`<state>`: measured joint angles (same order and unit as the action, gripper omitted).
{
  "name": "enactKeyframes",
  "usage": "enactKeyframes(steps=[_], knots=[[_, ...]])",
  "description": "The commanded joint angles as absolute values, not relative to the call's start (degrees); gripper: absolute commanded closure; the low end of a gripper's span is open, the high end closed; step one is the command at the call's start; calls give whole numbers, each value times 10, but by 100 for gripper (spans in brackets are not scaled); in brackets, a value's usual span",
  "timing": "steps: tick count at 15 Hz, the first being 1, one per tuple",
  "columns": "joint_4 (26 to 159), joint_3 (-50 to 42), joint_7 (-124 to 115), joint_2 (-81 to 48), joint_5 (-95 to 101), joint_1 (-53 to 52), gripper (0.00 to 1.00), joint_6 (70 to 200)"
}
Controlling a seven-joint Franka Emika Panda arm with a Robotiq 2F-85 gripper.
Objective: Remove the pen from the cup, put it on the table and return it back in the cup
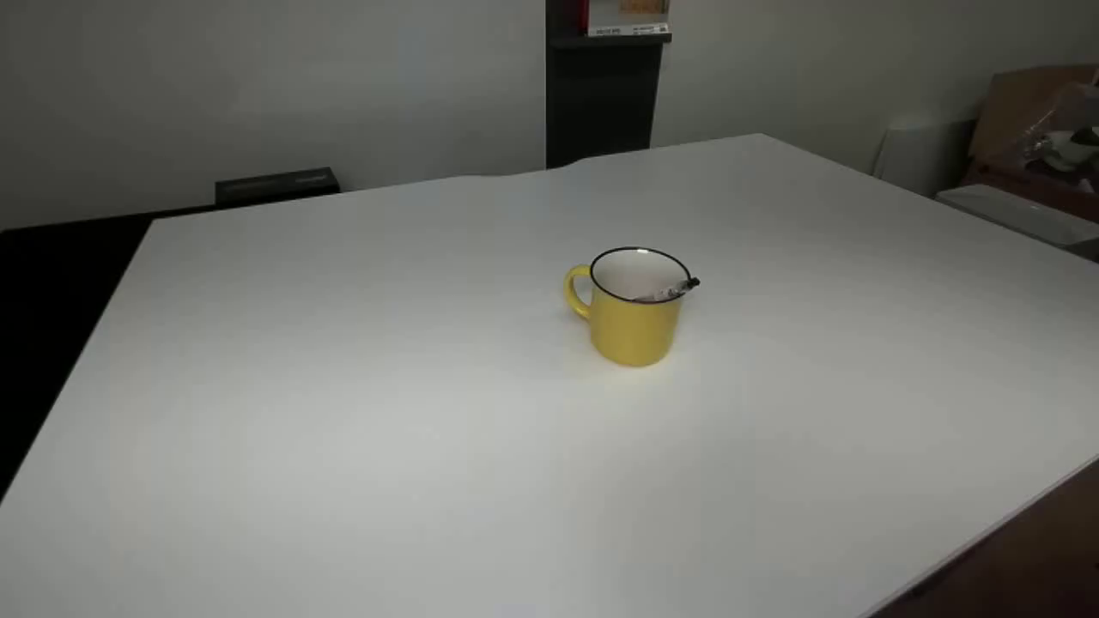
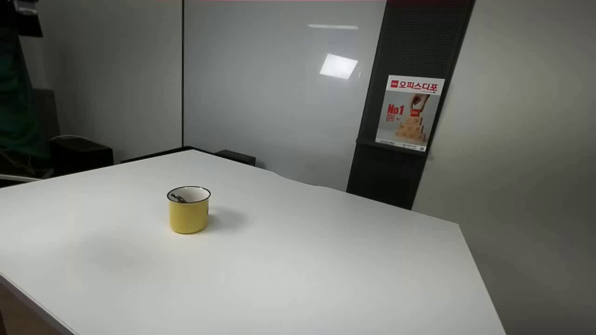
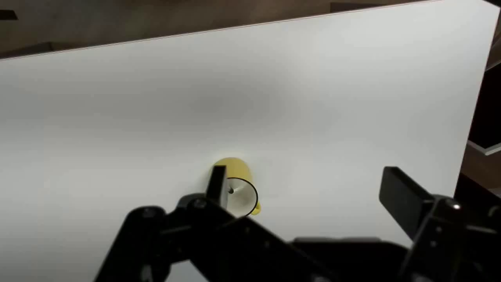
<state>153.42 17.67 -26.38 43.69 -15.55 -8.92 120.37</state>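
Wrist view, read across from nine o'clock to three: first comes a finger [image 3: 216,184] of the pincer [image 3: 305,182], hiding part of the cup [image 3: 239,170]; just past its edge a dark bit of the pen [image 3: 231,191] shows inside the cup; then white counter [image 3: 313,149] spans the gap to the opposite finger [image 3: 403,196]. The jaws are wide apart, clasping nothing. From their midline the pen lies toward nine o'clock, so, if it is yet to be lifted out, the pincer should probably shift that way before descending. The pen's long axis is too hidden to read here. In an exterior view, the pen [image 1: 672,293] leans, black end over the rim near four o'clock, rising between two and three; also in an exterior view, the pen [image 2: 179,198] slants toward ten. The pincer is high above the counter; closing across that slope looks surest.
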Motion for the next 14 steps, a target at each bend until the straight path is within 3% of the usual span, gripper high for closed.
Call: enactKeyframes(steps=[1,14], knots=[[1533,175,-264,437,-154,-90,0,1202],[1530,172,-265,422,-151,-79,0,1215]])
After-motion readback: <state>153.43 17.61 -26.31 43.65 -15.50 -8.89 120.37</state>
